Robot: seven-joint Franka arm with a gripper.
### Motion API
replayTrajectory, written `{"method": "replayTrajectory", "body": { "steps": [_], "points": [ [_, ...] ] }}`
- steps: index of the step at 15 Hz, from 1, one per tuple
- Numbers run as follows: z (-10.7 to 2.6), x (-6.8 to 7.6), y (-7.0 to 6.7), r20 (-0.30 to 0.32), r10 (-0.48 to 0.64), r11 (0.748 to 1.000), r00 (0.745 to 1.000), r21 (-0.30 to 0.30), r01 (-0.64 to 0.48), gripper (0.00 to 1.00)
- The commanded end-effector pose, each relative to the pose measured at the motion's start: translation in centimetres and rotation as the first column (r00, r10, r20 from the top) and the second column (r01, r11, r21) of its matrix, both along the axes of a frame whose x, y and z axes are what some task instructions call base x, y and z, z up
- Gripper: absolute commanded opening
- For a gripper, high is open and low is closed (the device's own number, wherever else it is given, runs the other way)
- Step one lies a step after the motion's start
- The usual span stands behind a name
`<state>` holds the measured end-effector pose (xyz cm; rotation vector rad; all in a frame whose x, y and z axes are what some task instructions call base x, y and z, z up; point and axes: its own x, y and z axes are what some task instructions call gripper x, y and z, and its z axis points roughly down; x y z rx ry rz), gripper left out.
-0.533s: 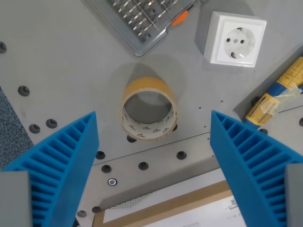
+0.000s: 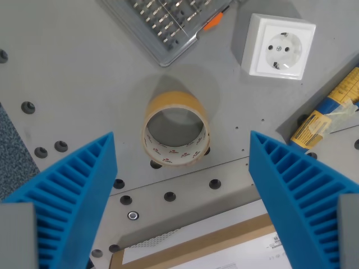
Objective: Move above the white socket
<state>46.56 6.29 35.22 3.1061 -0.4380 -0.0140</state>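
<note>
The gripper point(image 2: 180, 196) hangs with its blue ribbed fingers point(image 2: 73, 190) spread wide and empty — nothing needs grasping. It is centred over the brown tape roll point(image 2: 176, 130); the square white plastic socket point(image 2: 278, 46) sits on the grey counter point(image 2: 73, 73) beyond that roll, toward the wrist view's upper right.

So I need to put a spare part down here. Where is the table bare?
The broadest bare patch is upper left, between the grey case, the tape roll and the bolt holes at the left edge. A narrower strip lies between the tape roll and the white socket. The right edge, by the yellow tube, and the bottom, by the cardboard, are crowded.
</note>
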Motion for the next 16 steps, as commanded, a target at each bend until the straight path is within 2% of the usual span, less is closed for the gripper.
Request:
{"method": "replayTrajectory", "body": {
  "steps": [1,8,16],
  "points": [
    [-0.1,0.0,-0.2,0.005,-0.01,1.0,1.0,0.0,0.01,1.0],
    [-1.4,-0.2,-1.1,0.037,-0.028,1.0,0.999,0.0,0.028,1.0],
    [-4.5,-0.5,-3.1,0.066,-0.043,0.999,0.997,0.004,0.043,1.0]
  ]
}}
